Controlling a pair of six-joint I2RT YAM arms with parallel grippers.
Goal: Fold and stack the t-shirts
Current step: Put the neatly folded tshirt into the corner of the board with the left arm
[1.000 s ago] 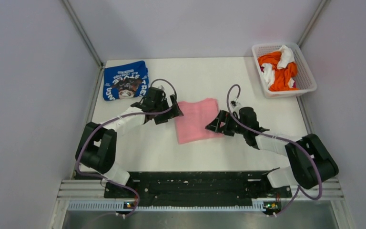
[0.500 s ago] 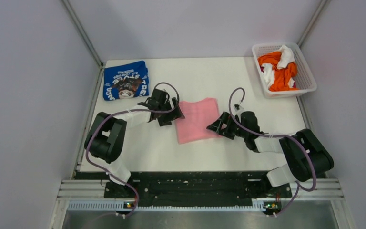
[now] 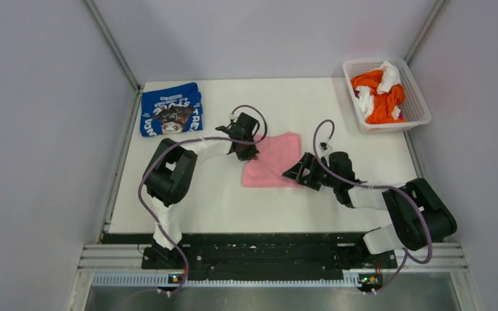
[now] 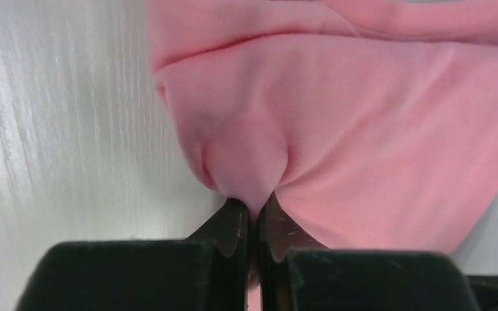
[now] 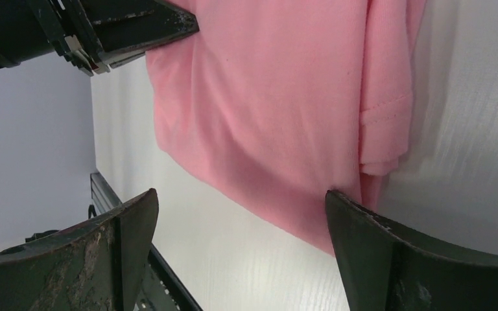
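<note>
A plain pink t-shirt (image 3: 273, 162) lies folded at mid table, its left edge bunched and raised. My left gripper (image 3: 250, 153) is shut on that edge; in the left wrist view the cloth (image 4: 363, 129) puckers into the closed jaws (image 4: 253, 208). Open at the shirt's near right corner is my right gripper (image 3: 294, 170). In the right wrist view one finger (image 5: 356, 227) touches the pink hem (image 5: 279, 97), with the gripper (image 5: 240, 197) empty. A folded royal blue t-shirt (image 3: 170, 109) with white lettering lies at the far left corner.
A white lattice basket (image 3: 419, 103) holding orange and white cloth stands at the far right. Walls close off the table (image 3: 233, 201) on the left, back and right. A black rail runs along the near edge.
My left gripper has closed on the pink shirt's left edge and moved right, bunching and shifting the cloth. The right gripper has stayed open and nearly still.
</note>
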